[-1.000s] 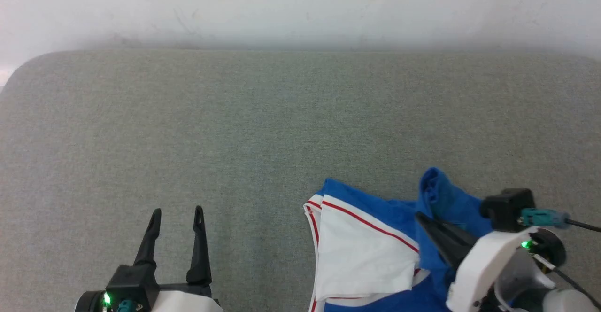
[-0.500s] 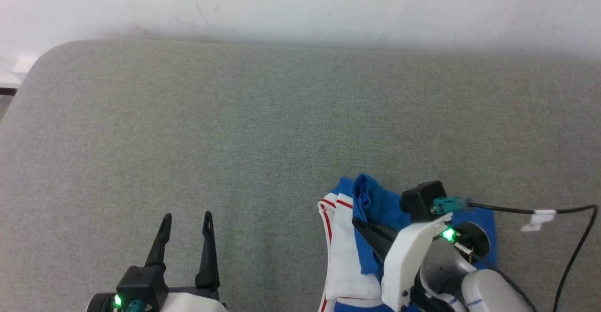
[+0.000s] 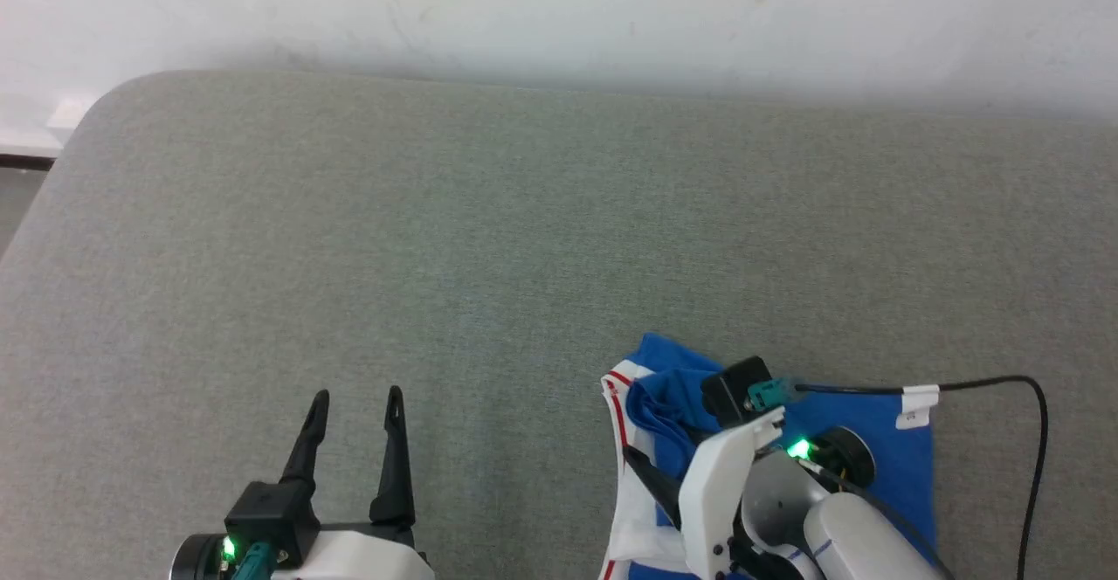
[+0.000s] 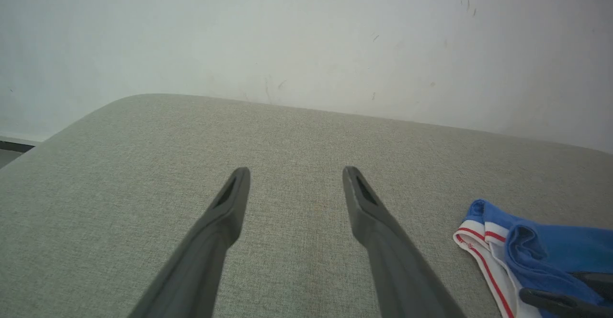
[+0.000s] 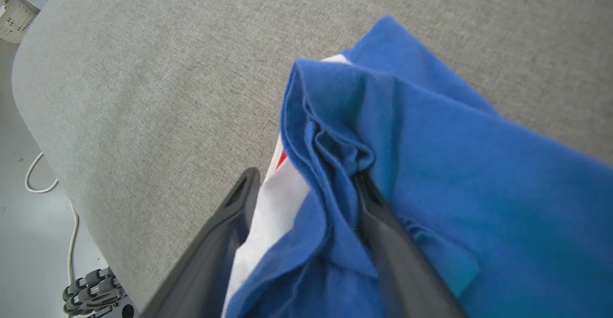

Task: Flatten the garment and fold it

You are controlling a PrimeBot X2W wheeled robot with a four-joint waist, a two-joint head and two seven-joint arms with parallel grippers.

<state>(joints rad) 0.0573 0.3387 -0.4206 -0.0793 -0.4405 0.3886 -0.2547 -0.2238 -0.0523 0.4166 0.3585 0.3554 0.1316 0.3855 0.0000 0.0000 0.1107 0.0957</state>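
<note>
Near the front right edge of a grey-green padded surface [image 3: 437, 239], the garment [image 3: 668, 392] lies in a loose heap, with royal-blue cloth uppermost and white, red-striped trim showing along the side toward the robot's left. The right gripper [image 5: 304, 179] sits low over the heap with its two dark fingers [image 5: 215, 241] spread apart. A bunched blue fold lies between them and drapes over the tip of one finger, while the other finger rests beside a patch of white fabric. A black cable [image 3: 1035, 440] loops from the right wrist across the blue cloth. Well apart from the garment, to the robot's left, the left gripper [image 3: 358, 395] hangs above bare upholstery, its fingers likewise parted and holding nothing. A scuffed white wall [image 3: 559, 12] runs behind the rounded far edge of the surface.
</note>
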